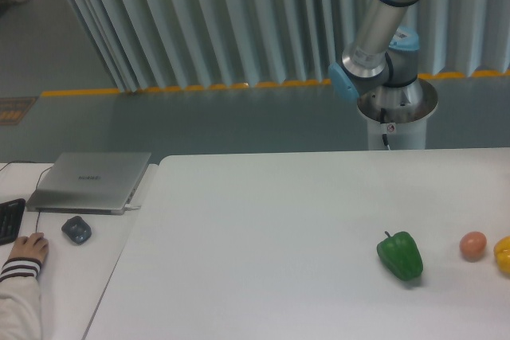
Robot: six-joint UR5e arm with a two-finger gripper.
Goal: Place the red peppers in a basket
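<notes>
table (263, 220): white, filling lower frame
green pepper (400, 255): lying lower right
wall (199, 21): ribbed, running behind
gripper: out of frame, state can't tell

The robot arm (381, 21) runs out of the top edge and the upper right corner, so its gripper lies outside the picture; the yellow pepper (503, 253) is cut by the right edge, only its left part showing; the keyboard (8, 220) is cropped at the left edge; the person's hand (28, 249) shows, the sleeve (17, 304) leaving the lower left corner.
</notes>
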